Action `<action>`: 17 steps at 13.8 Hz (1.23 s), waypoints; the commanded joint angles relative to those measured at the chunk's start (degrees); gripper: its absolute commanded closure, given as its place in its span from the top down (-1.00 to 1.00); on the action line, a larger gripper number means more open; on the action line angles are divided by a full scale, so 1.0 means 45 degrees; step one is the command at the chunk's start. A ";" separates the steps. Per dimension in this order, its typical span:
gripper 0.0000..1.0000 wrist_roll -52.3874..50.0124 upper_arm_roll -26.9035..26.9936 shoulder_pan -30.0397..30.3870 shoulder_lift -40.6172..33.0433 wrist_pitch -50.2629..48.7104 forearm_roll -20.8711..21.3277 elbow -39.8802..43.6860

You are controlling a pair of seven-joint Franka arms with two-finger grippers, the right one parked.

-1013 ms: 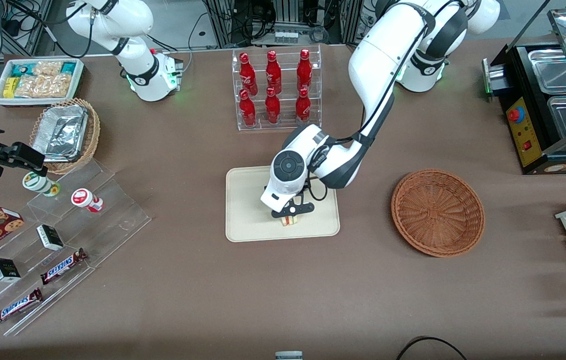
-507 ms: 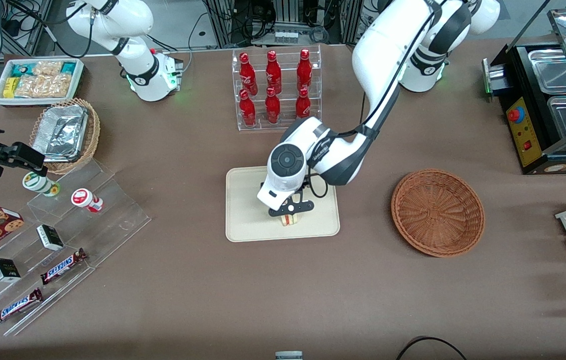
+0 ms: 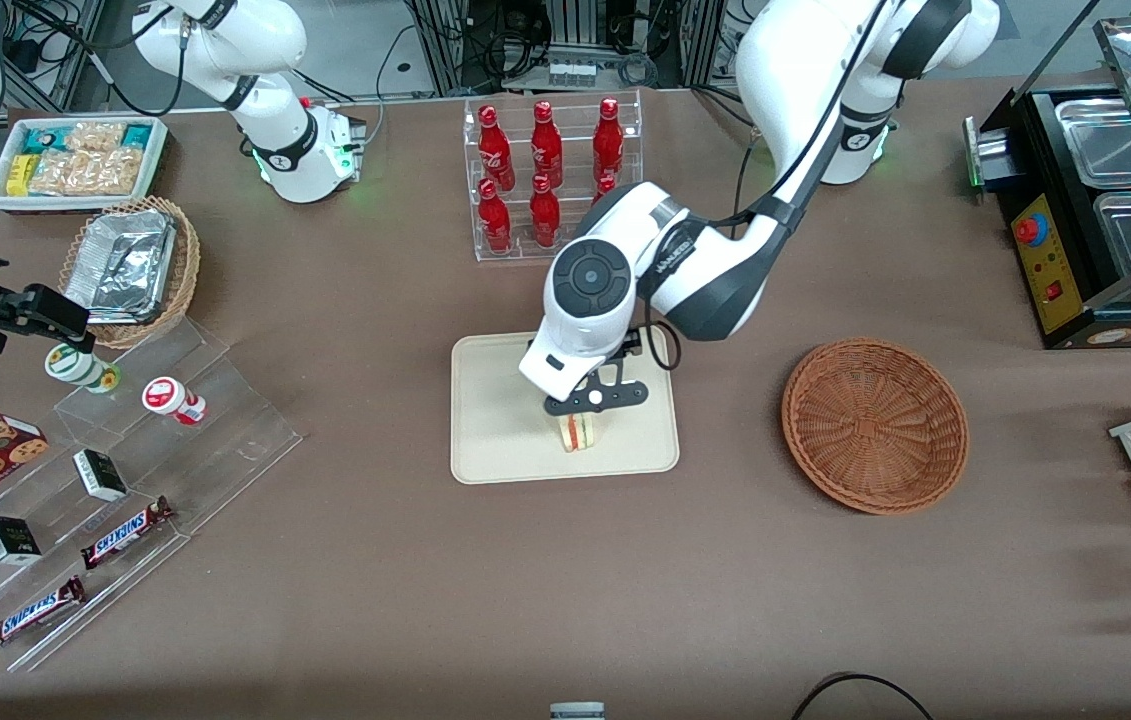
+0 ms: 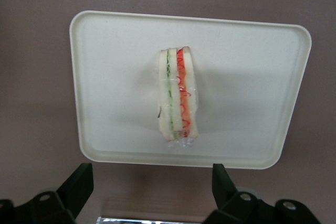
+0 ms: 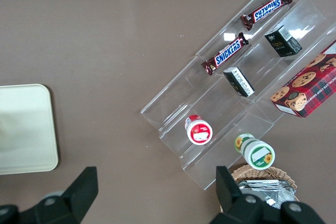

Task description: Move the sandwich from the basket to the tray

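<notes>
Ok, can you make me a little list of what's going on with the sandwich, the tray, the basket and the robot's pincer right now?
sandwich: standing on its edge on the tray, red and green stripes showing
tray: cream, flat on the brown table, holding only the sandwich
basket: round, reddish-brown, empty, beside the tray toward the working arm's end
pincer: open, above the sandwich, not touching it
fingers: spread wide apart, nothing between them
task: sandwich looks delivered

Sandwich: pale bread wedge [image 4: 178,94], red-green filling stripes up, standing on edge.
Tray: flat cream rectangular tray [image 3: 495,440], holding wedge.
Basket: round reddish-brown wicker basket [image 3: 875,425], near tray.
Gripper: black two-finger gripper [image 3: 593,398] above wedge, fingers spread.
</notes>
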 commanded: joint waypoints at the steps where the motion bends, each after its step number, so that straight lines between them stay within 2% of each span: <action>1: 1.00 0.0983 0.0087 0.0488 -0.0662 -0.0770 -0.0055 -0.0357; 3: 1.00 0.1316 0.0107 0.1170 -0.1577 -0.0792 0.0003 -0.1408; 5: 1.00 0.1239 0.0456 0.1231 -0.2593 -0.0850 0.0955 -0.2462; 7: 1.00 0.1819 0.0674 0.1853 -0.3299 -0.0791 0.1193 -0.3422; 9: 1.00 0.3730 0.0674 0.2594 -0.3865 -0.0733 0.1175 -0.4087; 17: 1.00 0.8147 0.0674 0.5388 -0.6345 -0.0850 0.0650 -0.6100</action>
